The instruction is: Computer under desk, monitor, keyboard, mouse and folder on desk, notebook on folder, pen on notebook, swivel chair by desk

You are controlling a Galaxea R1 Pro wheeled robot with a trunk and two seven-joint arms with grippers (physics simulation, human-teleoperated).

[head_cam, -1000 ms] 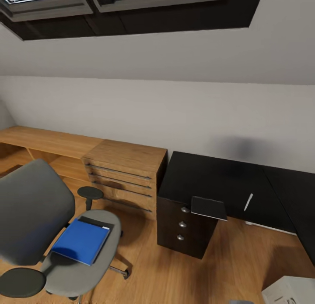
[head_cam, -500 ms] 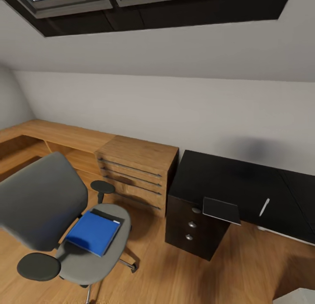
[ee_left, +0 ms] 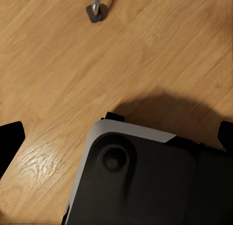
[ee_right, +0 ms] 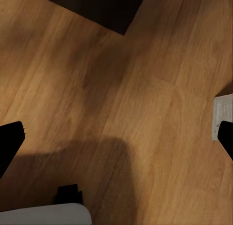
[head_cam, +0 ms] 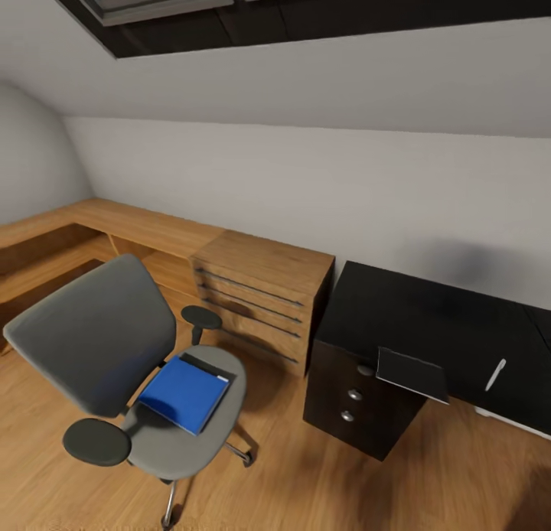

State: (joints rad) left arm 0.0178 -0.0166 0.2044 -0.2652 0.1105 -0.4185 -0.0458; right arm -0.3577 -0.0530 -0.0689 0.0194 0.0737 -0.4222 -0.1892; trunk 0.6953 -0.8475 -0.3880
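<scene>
Folder [head_cam: 184, 393] lay flat on the chair [head_cam: 130, 370] seat, toward its front edge. On the desk [head_cam: 413, 324], I saw the notebook [head_cam: 411, 375] overhanging the front edge above the drawers, pen [head_cam: 495, 375] farther right. Both grippers [ee_left: 116, 137] [ee_right: 116, 137] hung wide apart over bare floor [ee_right: 121, 98], holding nothing.
</scene>
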